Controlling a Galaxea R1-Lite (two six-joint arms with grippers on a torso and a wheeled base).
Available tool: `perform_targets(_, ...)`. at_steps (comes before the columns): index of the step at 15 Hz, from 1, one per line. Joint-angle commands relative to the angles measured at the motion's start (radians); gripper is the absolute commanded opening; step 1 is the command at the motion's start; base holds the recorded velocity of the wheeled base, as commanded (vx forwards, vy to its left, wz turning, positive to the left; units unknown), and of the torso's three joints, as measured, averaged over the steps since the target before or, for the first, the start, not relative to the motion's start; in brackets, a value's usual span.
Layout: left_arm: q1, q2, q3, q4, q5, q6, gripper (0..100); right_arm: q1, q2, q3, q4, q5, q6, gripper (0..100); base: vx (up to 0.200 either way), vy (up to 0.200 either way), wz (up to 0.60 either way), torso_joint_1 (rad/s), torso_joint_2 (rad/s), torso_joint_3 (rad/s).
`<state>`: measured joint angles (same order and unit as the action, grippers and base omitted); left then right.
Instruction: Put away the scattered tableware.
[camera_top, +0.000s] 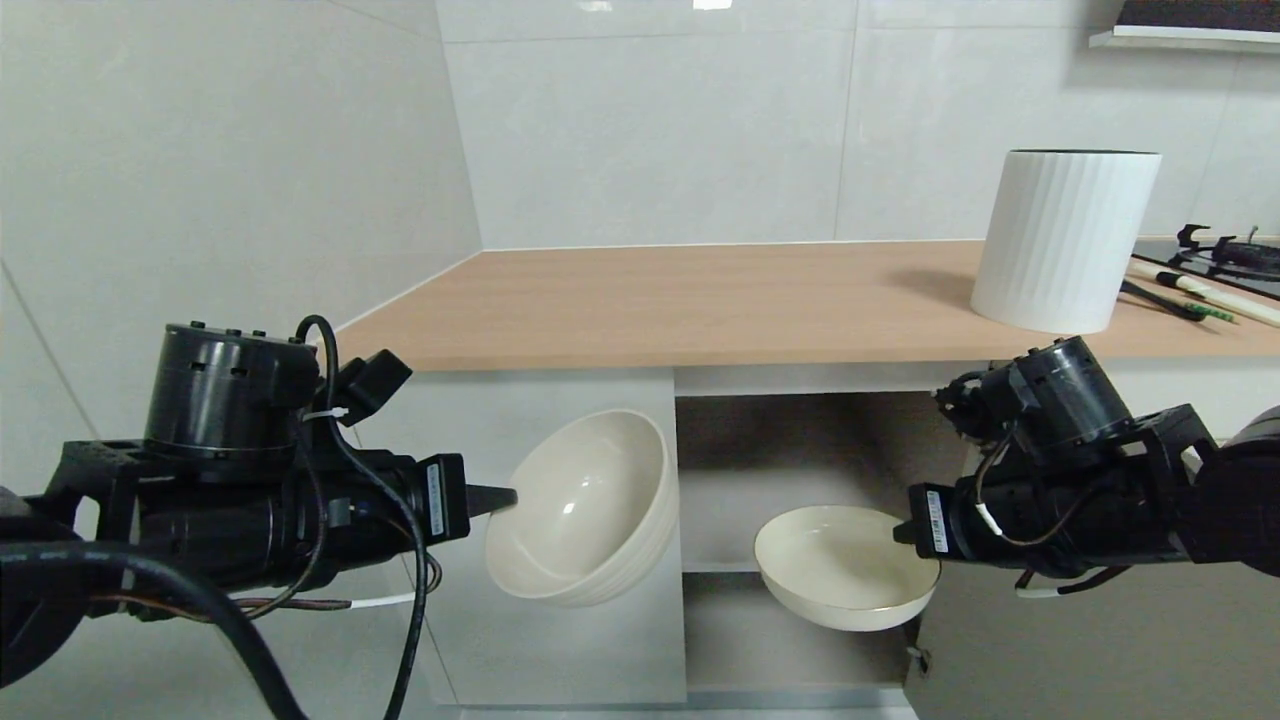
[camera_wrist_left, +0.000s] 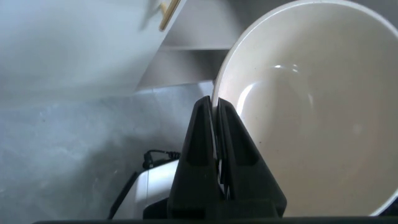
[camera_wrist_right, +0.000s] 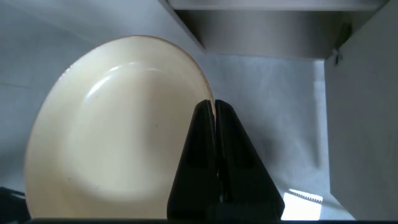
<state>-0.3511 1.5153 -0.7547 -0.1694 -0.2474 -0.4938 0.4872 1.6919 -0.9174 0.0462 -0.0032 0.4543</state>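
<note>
head view: left gripper (camera_top: 505, 497) sits just left of the open cupboard (camera_top: 790, 450), its fingers pinched tight on the rim of a deep cream bowl (camera_top: 590, 510). the bowl is tipped on its side with its hollow towards the robot, in front of the closed panel left of the cupboard and reaching to the cupboard's left edge. the right gripper (camera_top: 900, 530) is at the cupboard's right side, fingers closed on the rim of a shallow cream dish (camera_top: 840, 565). the dish hangs nearly level, a little tilted, before the cupboard's lower shelf; whether it is inside the cupboard cannot be told. a wooden counter (camera_top: 700, 300) runs above the cupboard. on it, above and right of the cupboard, a white ribbed tub (camera_top: 1065, 240) stands upright, with chopsticks (camera_top: 1205, 292) lying just past it beside a black hob (camera_top: 1225, 250).

left wrist view: the left gripper (camera_wrist_left: 216, 107) has both black fingers pressed nearly together, the bowl's (camera_wrist_left: 311, 112) thin rim clamped between them.

right wrist view: the right gripper (camera_wrist_right: 214, 111) is likewise nipped onto the dish's (camera_wrist_right: 118, 124) rim, and the dish is in front of the cupboard (camera_wrist_right: 261, 31), whose shelf shows behind it.
</note>
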Motion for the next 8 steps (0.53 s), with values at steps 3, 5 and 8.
perform_targets(3,0.000,0.002,0.000,-0.001,-0.001,0.000,0,0.001,0.025,0.000,-0.005,-0.006,0.000,0,0.000,0.000,0.00,-0.132,0.45,0.317)
perform_targets(5,0.000,0.002,0.000,-0.001,-0.001,0.000,0,0.001,0.031,0.002,-0.019,-0.008,0.000,0,0.000,0.000,0.00,-0.073,0.28,0.195)
perform_targets(8,0.000,0.006,0.000,-0.001,-0.001,0.001,0,-0.001,0.051,0.006,-0.054,-0.008,0.000,0,0.000,0.000,0.00,-0.011,0.03,0.022)
